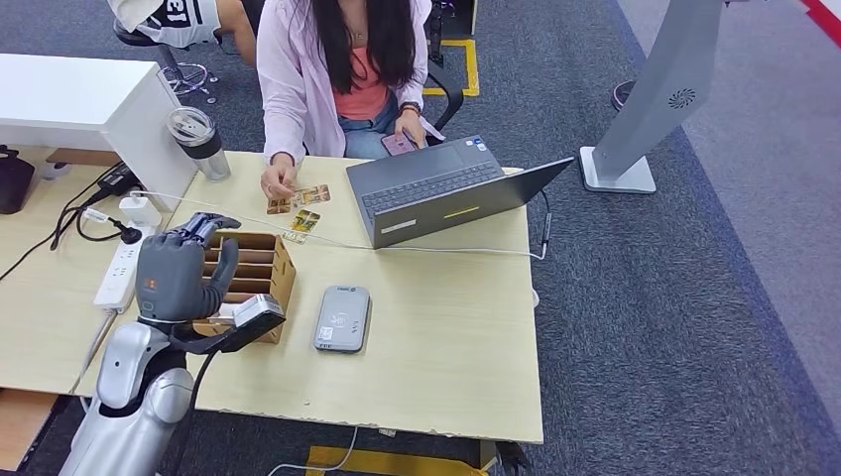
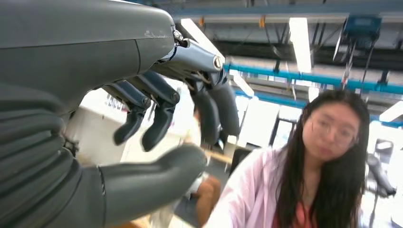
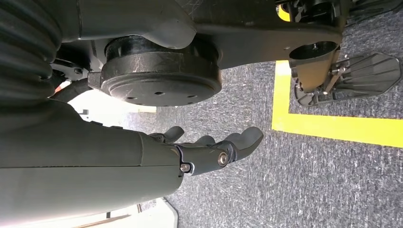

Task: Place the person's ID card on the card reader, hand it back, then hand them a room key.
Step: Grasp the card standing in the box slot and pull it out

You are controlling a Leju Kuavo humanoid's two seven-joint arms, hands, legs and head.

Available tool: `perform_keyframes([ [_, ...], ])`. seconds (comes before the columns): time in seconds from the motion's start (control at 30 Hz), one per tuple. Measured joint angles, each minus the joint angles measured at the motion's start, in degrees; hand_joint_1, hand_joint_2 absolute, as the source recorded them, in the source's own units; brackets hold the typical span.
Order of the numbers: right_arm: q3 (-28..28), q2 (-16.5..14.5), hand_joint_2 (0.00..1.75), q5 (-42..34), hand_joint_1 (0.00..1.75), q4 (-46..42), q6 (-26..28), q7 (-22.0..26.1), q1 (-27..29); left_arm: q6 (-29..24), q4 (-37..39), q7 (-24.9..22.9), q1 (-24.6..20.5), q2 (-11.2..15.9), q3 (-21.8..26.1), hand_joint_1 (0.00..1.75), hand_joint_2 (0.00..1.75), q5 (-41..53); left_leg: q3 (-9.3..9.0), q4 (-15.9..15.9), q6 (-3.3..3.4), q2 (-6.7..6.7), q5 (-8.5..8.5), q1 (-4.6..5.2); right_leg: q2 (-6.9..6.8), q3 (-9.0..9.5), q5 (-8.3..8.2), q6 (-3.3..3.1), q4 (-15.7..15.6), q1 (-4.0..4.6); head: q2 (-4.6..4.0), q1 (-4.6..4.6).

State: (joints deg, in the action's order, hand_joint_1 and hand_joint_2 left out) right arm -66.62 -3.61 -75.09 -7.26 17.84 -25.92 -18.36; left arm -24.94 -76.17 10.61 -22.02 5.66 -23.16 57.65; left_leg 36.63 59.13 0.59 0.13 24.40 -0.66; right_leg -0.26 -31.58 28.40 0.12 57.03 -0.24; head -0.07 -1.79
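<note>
Grey-carpeted office; table carries the card reader. Left hand raised, fingers apart, empty; right hand hangs empty, fingers loose. ID card lies far-side beside the person's hand. Risk: reaching could strike the wooden organiser.

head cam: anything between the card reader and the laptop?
Head view: bare tabletop apart from a thin white cable running along just before the laptop; card reader stands alone.

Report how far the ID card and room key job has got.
Nothing looks done: the card reader is bare, and cards lie on the table by the person's hand. In hand: the left hand is raised, empty, over the wooden card holder; the right hand hangs empty. Reading, return and key remain.
</note>
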Motion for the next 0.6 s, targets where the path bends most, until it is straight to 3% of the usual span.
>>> perform_keyframes([
  [0.17, 0.0, 0.0, 1.75, -1.0, 0.00, 0.0, -0.2, 0.8, 0.0, 8.5, -0.2, 1.3, 1.1, 2.7, -3.2, 0.00, 1.75, -2.0, 0.00, 0.0, 0.00, 0.02, 0.00, 0.00, 0.03, -0.01, 0.00, 0.00, 0.0, 0.00, 0.00, -0.01],
  [0.33, 0.0, 0.5, 1.75, -1.8, 0.00, 0.1, -0.5, 1.2, 0.2, 15.8, -2.2, 3.9, 1.6, 10.1, -7.6, 0.00, 1.75, -4.4, 0.00, 0.0, -0.01, 0.06, 0.00, -0.05, 0.06, -0.05, 0.01, -0.02, 0.0, 0.01, 0.00, 0.00],
  [0.43, 0.0, 0.8, 1.75, -2.0, 0.00, 0.1, -0.8, 1.5, 0.4, 17.8, -4.4, 4.8, 1.6, 14.1, -8.8, 0.00, 1.75, -5.8, 0.00, 0.0, -0.01, 0.06, 0.00, -0.06, 0.06, -0.05, 0.02, -0.02, 0.0, 0.02, 0.00, -0.01],
  [0.6, 0.0, 1.0, 1.75, -2.2, 0.00, 0.1, -1.0, 1.5, 0.5, 18.8, -6.6, 4.9, 1.6, 17.2, -9.9, 0.00, 1.75, -6.3, 0.00, 0.0, -0.01, 0.06, 0.01, -0.04, 0.06, -0.04, 0.01, -0.02, 0.0, 0.01, 0.00, -0.01],
])
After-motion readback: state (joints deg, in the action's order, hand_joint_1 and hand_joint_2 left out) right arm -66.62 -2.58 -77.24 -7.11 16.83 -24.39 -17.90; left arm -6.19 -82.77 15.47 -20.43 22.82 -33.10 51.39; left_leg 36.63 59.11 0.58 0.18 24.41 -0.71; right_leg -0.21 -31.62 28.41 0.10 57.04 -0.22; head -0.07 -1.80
